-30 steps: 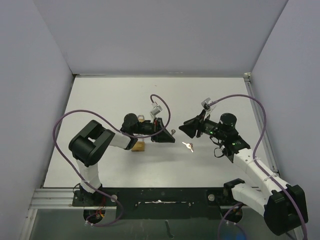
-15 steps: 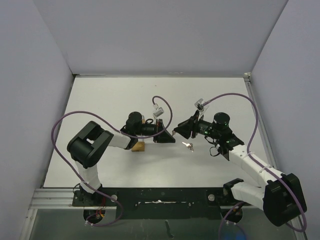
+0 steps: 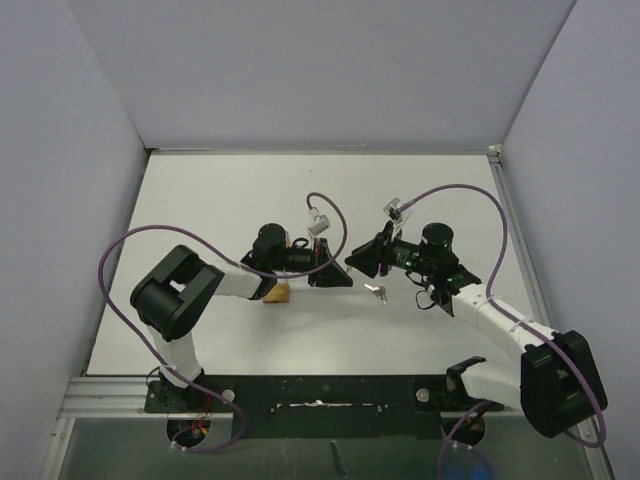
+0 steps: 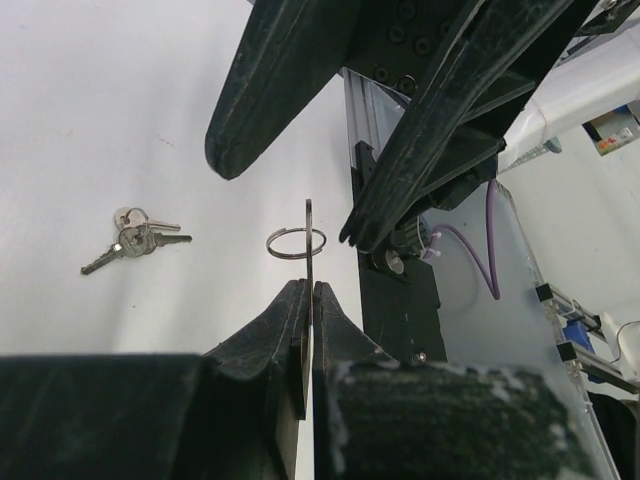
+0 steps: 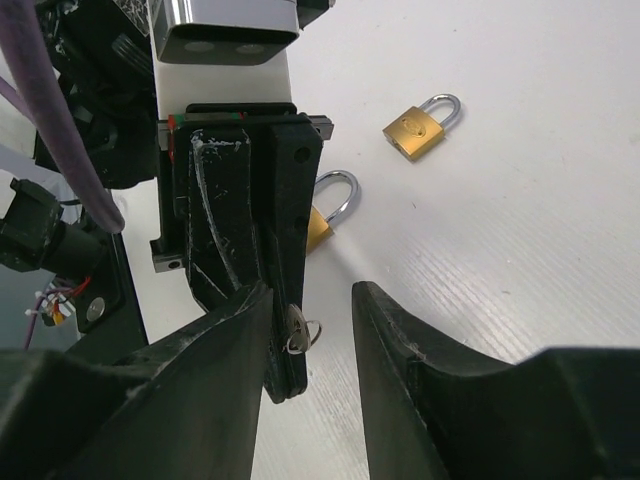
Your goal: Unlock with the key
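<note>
1. When seen from above, the two arms meet near the middle of the white table. The left gripper and the right gripper are tip to tip, just beside each other. A bunch of keys lies on the table just below them in the frame. A gold padlock lies to the lower left, right by the left arm. From up here I cannot tell what the fingers are doing.

2. In the left wrist view, the left gripper is at the bottom middle. It is clenched tight on the key. The key looks thin because we see its edge, and it sticks up out of the fingertips. A small key ring hangs on it. The right gripper comes in from the top with its fingers spread wide. One finger is on each side of the key, and neither one touches it. The bunch of keys lies at the middle left.

3. In the right wrist view, the right gripper's two fingers fill the bottom of the frame with a gap between them. The tip of the left gripper pokes into that gap with the key pinched in it. The padlock is partly hidden behind the left gripper. A second padlock lies at the upper right.
</note>
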You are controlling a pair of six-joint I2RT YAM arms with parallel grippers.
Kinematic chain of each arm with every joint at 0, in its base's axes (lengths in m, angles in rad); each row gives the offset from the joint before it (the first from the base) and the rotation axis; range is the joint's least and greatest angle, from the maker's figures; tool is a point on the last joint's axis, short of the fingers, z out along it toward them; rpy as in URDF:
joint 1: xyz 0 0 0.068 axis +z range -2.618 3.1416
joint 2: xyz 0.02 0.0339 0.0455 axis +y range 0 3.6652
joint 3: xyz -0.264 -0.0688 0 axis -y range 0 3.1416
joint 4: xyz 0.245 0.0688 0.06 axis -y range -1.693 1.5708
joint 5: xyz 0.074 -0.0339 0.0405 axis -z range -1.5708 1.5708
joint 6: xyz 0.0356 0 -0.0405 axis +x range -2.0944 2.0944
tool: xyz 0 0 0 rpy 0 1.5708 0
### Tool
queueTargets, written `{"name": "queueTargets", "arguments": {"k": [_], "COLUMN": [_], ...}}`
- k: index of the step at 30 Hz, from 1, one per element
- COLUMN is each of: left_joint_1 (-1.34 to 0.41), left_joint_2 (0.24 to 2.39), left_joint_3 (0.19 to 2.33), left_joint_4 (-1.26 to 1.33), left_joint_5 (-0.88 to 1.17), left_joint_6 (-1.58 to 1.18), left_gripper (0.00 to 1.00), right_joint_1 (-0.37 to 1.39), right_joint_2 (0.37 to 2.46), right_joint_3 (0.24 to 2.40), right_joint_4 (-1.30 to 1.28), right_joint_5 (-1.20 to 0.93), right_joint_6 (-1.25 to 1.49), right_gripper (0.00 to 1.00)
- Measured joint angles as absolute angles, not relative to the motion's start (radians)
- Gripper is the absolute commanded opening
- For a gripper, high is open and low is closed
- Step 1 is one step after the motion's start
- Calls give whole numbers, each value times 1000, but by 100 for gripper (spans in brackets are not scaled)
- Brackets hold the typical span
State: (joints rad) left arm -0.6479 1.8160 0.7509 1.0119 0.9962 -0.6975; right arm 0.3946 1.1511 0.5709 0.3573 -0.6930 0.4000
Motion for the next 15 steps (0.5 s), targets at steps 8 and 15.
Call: {"name": "queueTargets", "arguments": {"k": [8, 15], "left_joint_1": [-653, -653], "left_joint_2": [1816, 1803], "left_joint_3": [751, 751], "left_joint_4": [1011, 989], "left_joint_5": [995, 995], "left_joint_6": [-698, -694], "left_gripper": [0, 0], "right_joint_1": [395, 395], "right_joint_2": [1184, 1203], "right_joint_3": [570, 555], "right_joint_4": [390, 418], "right_joint_5": [-737, -772], "right_joint_6": [397, 396], "right_gripper": [31, 27]}}
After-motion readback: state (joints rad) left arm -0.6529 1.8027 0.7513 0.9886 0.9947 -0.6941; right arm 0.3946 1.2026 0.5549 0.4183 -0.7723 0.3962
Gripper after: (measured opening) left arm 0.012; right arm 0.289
